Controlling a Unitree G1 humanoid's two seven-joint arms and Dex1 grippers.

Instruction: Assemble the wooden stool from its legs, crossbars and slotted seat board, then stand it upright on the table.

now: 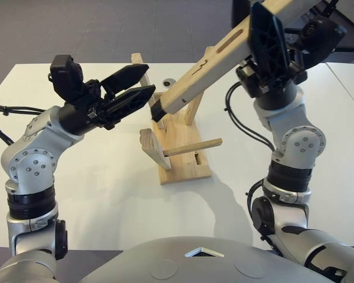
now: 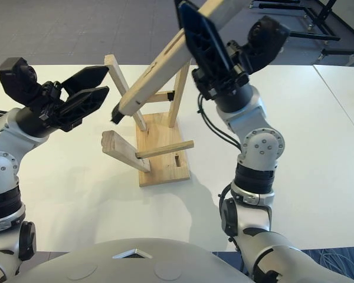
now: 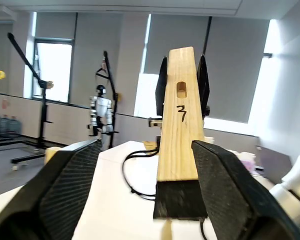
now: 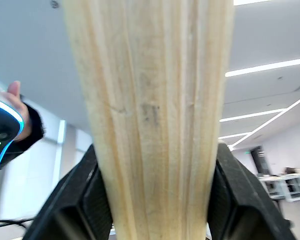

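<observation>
My right gripper [image 1: 272, 42] is raised high and shut on a long wooden leg [image 1: 215, 62] with a slot and a black capped end [image 1: 159, 109]. The leg slopes down toward my left gripper [image 1: 148, 82], which is open, and the capped end [image 3: 180, 200] sits just beyond its fingertips [image 3: 65, 190] without touching. Below, the slotted seat board [image 1: 186, 165] lies flat on the white table [image 1: 106, 194]. Two legs [image 1: 143, 73] stand up from its far end, joined by a crossbar. Another leg [image 1: 153, 148] with a crossbar [image 1: 193, 147] leans at its near left side.
A small grey round object [image 1: 169, 81] lies on the table behind the stool parts. The table's far edge [image 1: 94, 64] runs close behind them, and a second table [image 1: 351, 79] stands to the right. Bare tabletop lies in front of the board and to its left.
</observation>
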